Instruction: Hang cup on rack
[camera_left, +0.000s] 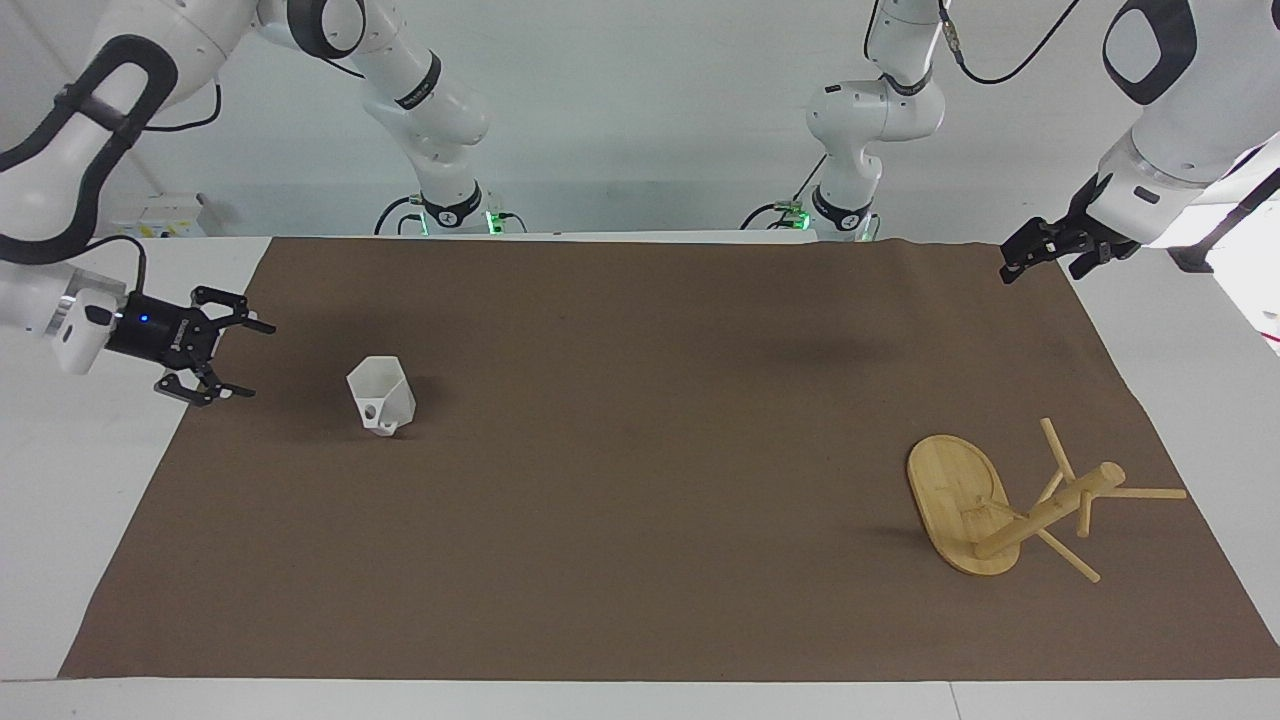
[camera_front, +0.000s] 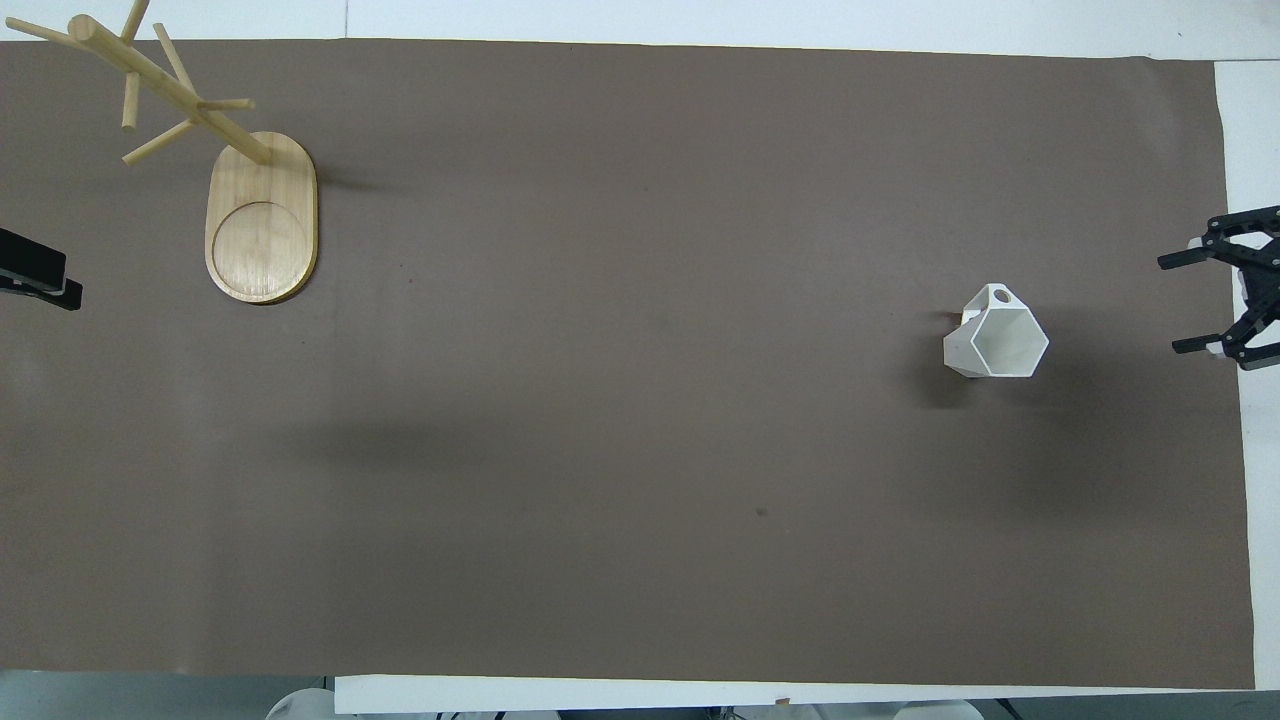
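Observation:
The white faceted cup (camera_left: 381, 396) stands upright on the brown mat, mouth up, with its handle on the side away from the robots; it also shows in the overhead view (camera_front: 995, 340). My right gripper (camera_left: 258, 360) is open, well above the mat's edge near the cup toward the right arm's end, apart from it; it also shows in the overhead view (camera_front: 1170, 306). The bamboo rack (camera_left: 960, 500) stands on its oval base toward the left arm's end, also in the overhead view (camera_front: 261, 215). My left gripper (camera_left: 1008, 270) waits over the mat's corner by the robots.
The brown mat (camera_left: 640, 500) covers most of the white table. Only the cup and the rack are on it. The left gripper's tip (camera_front: 45, 280) shows at the overhead view's edge.

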